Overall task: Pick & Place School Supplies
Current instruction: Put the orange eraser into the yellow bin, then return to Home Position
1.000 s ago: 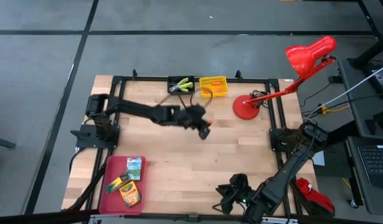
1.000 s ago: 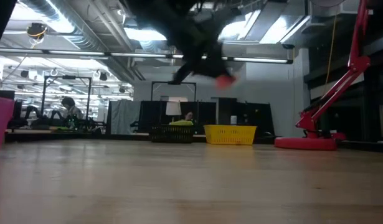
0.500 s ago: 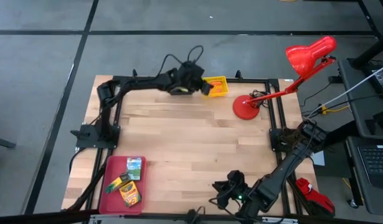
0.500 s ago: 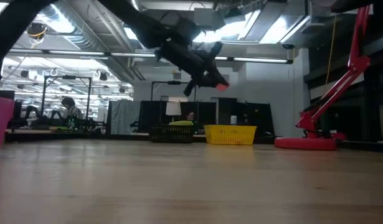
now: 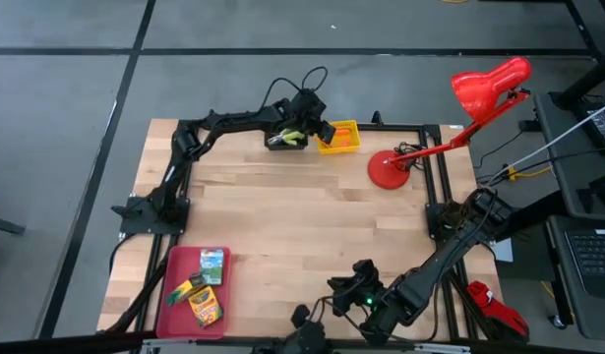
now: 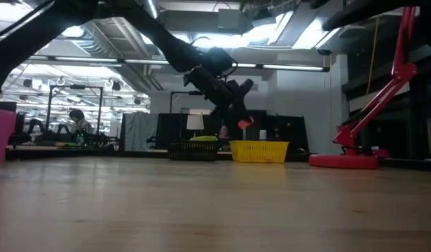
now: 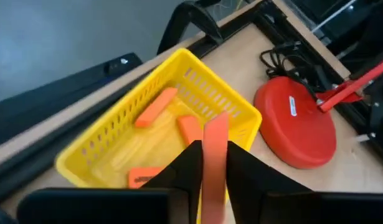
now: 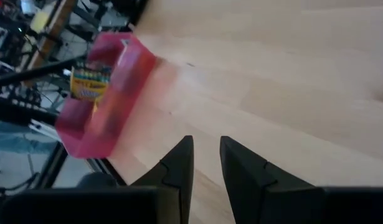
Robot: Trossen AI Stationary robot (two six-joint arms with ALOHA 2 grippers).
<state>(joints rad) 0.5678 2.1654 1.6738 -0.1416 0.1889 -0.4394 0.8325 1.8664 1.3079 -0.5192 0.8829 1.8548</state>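
My left gripper (image 5: 322, 131) is at the table's far edge, shut on a stubby orange piece (image 7: 215, 155) held over the yellow bin (image 7: 110, 140). Three more orange pieces (image 7: 157, 107) lie in that bin. Lime-green-handled tools (image 5: 292, 134) lie in the black bin (image 5: 278, 144) beside it. Three crayon boxes (image 5: 206, 307) lie in the red tray (image 5: 174, 313) at the near left. My right gripper (image 5: 317, 320) hovers open at the near edge, pointing toward the tray (image 8: 104, 134), with nothing between its fingers. My left gripper pinches the orange piece between its two fingers (image 7: 185, 168). The piece lies along them, and its free end (image 7: 216, 124) sticks out past the fingertips. The fingers slant down toward the far right. The piece hangs clear above the yellow bin's near rim (image 6: 245, 123).
A red desk lamp stands with its round base (image 5: 388, 169) at the far right, close to the yellow bin, and its arm reaches up to the right. A black frame (image 5: 435, 187) edges the table. Bare wood (image 5: 302, 226) lies between the bins and the tray.
My left gripper has swung from over the table's middle to the far edge and has sunk a little, carrying the orange piece to above the yellow bin. My right gripper has shifted slightly along the near edge toward the left and has rolled a little.
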